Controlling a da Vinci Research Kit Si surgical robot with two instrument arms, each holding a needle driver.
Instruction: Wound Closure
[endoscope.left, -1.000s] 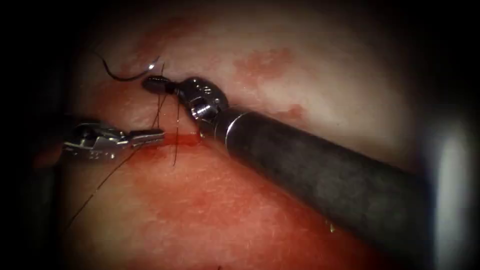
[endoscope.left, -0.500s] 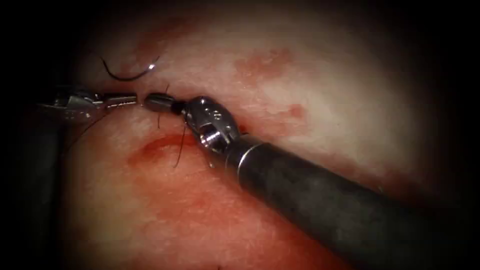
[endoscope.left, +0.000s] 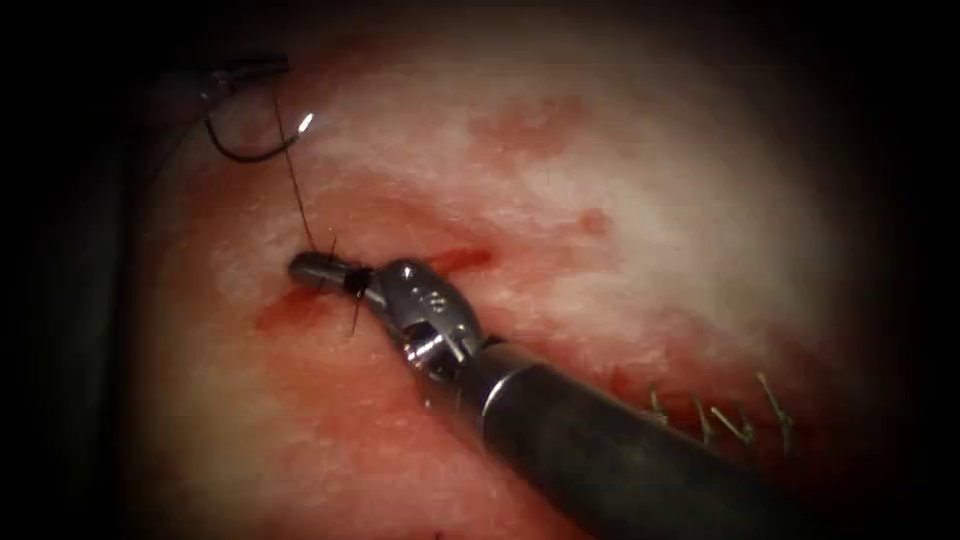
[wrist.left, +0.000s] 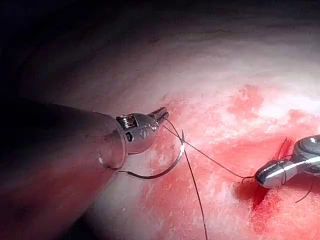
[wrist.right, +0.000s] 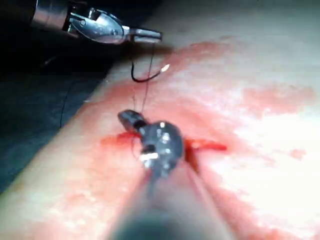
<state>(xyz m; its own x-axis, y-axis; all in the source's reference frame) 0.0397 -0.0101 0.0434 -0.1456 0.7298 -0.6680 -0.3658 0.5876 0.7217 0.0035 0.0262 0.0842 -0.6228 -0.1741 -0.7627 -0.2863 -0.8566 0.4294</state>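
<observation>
Now: thread (endoscope.left: 294, 185) taut between my tools.
Left tool (wrist.left: 161, 115) grips thread near the tissue (endoscope.left: 620, 210) edge; right tool (endoscope.left: 312, 267) clamps it at the cut (endoscope.left: 455, 260); needle (endoscope.left: 250, 150) lies loose.

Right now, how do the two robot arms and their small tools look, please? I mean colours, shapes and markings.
The right tool has a short, rounded dark tip on a shiny silver wrist stamped with small markings; behind it a bright metal ring joins a long, dark grey round shaft. The left tool has slim tapered silver jaws, a silver wrist with small round pins, and a wide dark shaft.
</observation>
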